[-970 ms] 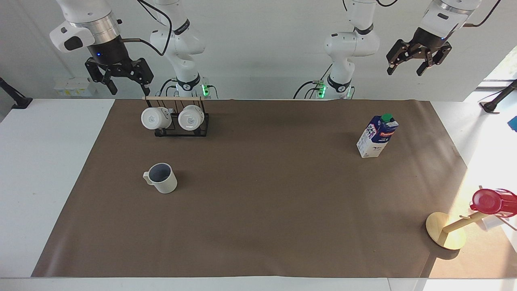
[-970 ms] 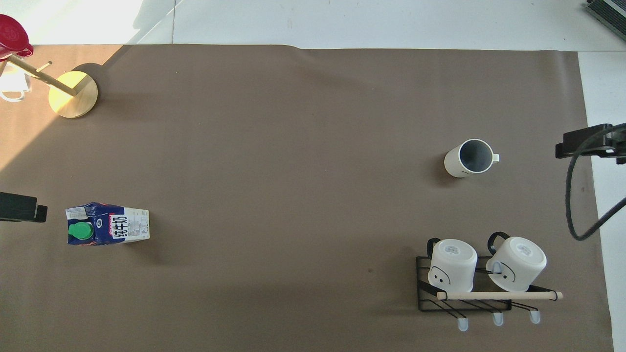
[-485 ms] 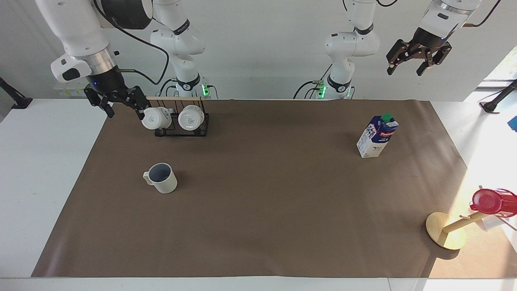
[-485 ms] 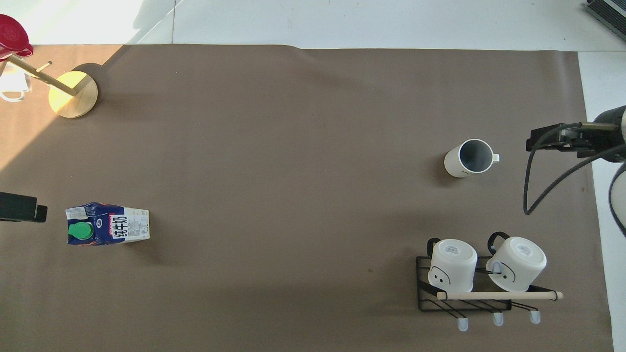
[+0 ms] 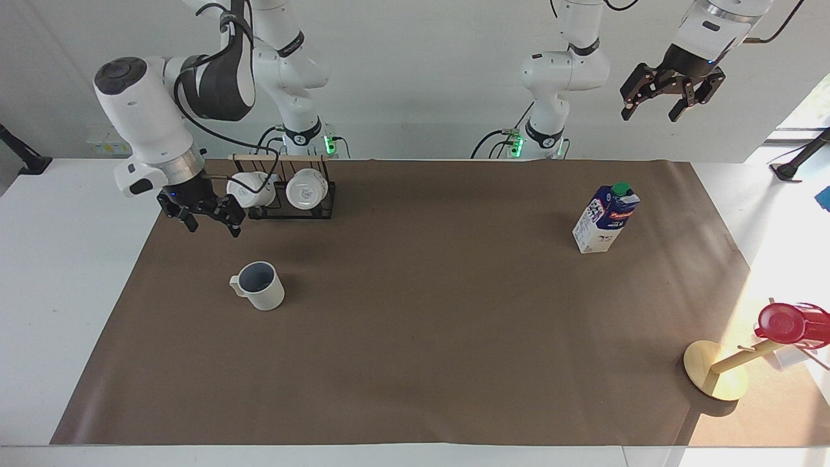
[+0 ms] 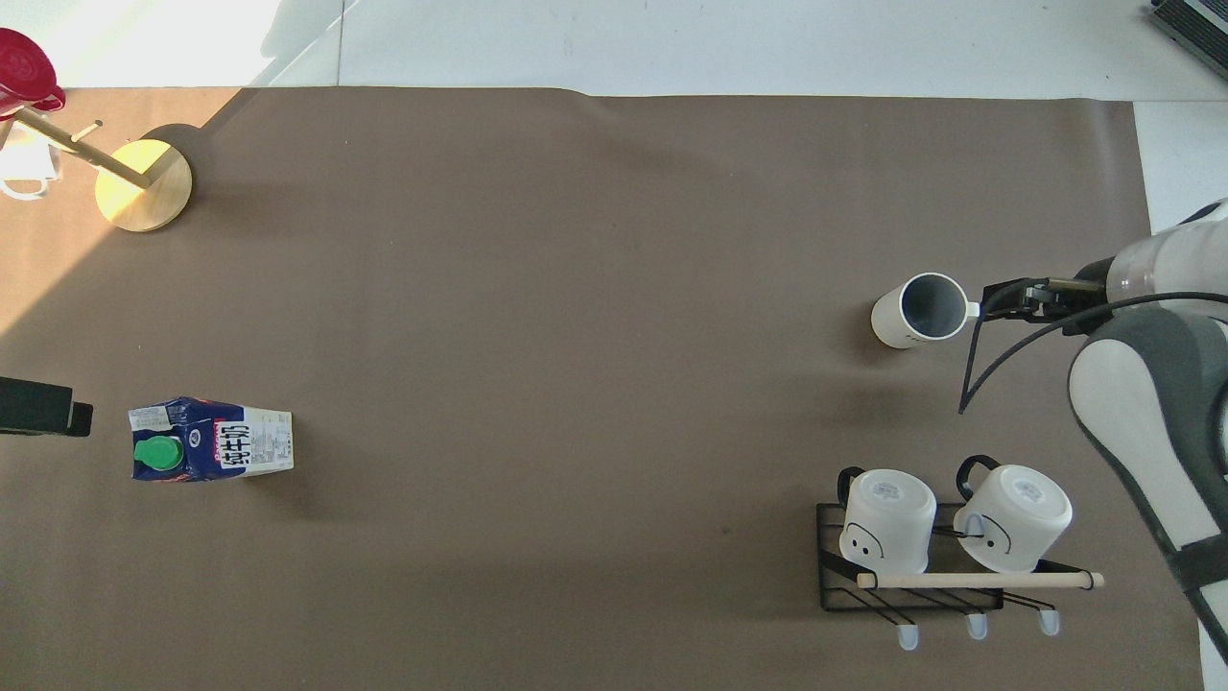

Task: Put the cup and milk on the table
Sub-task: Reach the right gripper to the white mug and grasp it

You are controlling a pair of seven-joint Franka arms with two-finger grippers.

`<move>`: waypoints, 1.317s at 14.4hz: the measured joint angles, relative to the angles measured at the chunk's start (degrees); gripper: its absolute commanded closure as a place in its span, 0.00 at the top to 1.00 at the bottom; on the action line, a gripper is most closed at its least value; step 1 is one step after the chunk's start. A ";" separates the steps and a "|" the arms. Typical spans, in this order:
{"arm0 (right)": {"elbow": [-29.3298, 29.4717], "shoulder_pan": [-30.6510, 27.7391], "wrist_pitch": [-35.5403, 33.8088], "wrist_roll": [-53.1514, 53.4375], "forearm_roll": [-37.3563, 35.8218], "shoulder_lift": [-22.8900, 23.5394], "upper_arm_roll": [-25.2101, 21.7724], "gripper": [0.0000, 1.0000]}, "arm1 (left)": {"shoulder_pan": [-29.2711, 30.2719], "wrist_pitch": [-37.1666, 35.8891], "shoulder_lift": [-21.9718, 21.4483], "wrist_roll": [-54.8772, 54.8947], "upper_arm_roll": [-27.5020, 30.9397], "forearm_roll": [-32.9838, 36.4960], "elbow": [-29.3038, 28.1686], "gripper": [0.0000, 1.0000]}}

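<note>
the right gripper (image 5: 209,220) hangs with its fingers spread and nothing between them, over the brown sheet beside the mug rack (image 5: 285,188) and above the cup (image 5: 260,285), which stands upright on the sheet toward the right arm's end of the table (image 5: 78,259), its handle turned toward that end. the milk (image 5: 605,218) stands upright on the sheet toward the left arm's end, well apart from the cup, and the left gripper (image 5: 672,91) waits high above that end, its fingers also apart and empty. the main risk i see is in the approach to the cup: the overhead view puts the gripper right at the small loop handle, so one finger could strike the handle or rim on the way down and spin or tip the cup instead of straddling its wall. the arm's cable hangs close to the two white mugs (image 5: 305,189) on the rack, and a swing there could snag or knock them.
</note>
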 measured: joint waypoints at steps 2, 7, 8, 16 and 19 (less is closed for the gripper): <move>-2.07 0.00 3.27 0.19 0.00 0.90 0.00 1.00 | 0.00 0.00 0.00 0.00 0.00 0.00 0.00 1.00; -3.59 -0.79 7.82 2.25 0.00 4.18 -0.03 1.00 | 0.00 0.00 0.00 0.00 0.00 0.00 0.00 1.00; -3.71 -0.79 7.85 2.82 0.00 4.64 -0.03 1.00 | 0.00 0.00 0.00 0.00 0.00 0.00 0.00 1.00; -4.58 -0.94 13.12 3.48 0.01 9.79 -0.02 1.00 | -0.01 0.00 0.00 -0.03 -0.25 0.00 0.00 1.00; -4.58 -0.93 13.19 3.49 0.07 9.78 0.04 0.55 | 0.00 -0.01 -0.01 -0.03 0.00 0.00 0.00 1.00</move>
